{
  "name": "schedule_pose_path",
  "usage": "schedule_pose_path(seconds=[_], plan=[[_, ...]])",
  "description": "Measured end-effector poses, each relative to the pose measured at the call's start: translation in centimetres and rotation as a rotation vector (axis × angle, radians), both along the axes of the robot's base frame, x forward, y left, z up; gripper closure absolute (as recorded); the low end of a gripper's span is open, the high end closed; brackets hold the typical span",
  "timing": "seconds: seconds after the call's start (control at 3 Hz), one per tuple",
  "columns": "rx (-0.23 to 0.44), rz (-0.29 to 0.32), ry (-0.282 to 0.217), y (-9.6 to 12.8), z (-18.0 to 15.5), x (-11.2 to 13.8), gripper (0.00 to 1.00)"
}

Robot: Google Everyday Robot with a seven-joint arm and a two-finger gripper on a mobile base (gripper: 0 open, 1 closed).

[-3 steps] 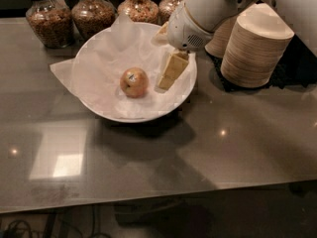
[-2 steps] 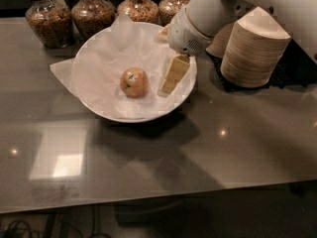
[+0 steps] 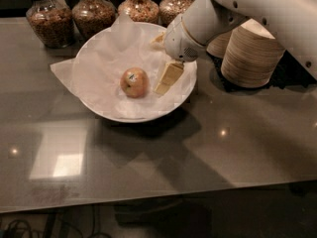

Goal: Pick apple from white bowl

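Note:
The apple (image 3: 134,82), yellow-orange with a red blush and a small white sticker on top, lies near the middle of the white bowl (image 3: 101,108), which is lined with crinkled white paper. My gripper (image 3: 164,59) hangs over the right side of the bowl, just right of the apple and not touching it. It is open and empty. One pale yellow finger (image 3: 169,78) points down-left toward the apple. The tip of the other finger (image 3: 158,37) shows behind the wrist.
Several glass jars of grains (image 3: 48,20) stand in a row behind the bowl. A tall stack of beige paper bowls (image 3: 251,55) stands to the right, partly behind my arm. The bowl sits on a dark glossy table (image 3: 198,152).
My gripper has shifted slightly down and left, closer to the apple. The apple and the bowl have not moved.

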State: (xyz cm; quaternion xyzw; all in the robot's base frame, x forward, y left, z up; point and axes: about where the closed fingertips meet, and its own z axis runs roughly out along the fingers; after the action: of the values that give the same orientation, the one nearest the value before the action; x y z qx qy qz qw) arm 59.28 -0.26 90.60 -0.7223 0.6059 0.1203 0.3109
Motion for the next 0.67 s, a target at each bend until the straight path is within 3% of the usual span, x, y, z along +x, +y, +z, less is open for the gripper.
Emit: schedule_pose_path(seconds=[0.67], plan=[[-0.004, 0.047, -0.03, 1.54, 0.1, 0.44, 0.21]])
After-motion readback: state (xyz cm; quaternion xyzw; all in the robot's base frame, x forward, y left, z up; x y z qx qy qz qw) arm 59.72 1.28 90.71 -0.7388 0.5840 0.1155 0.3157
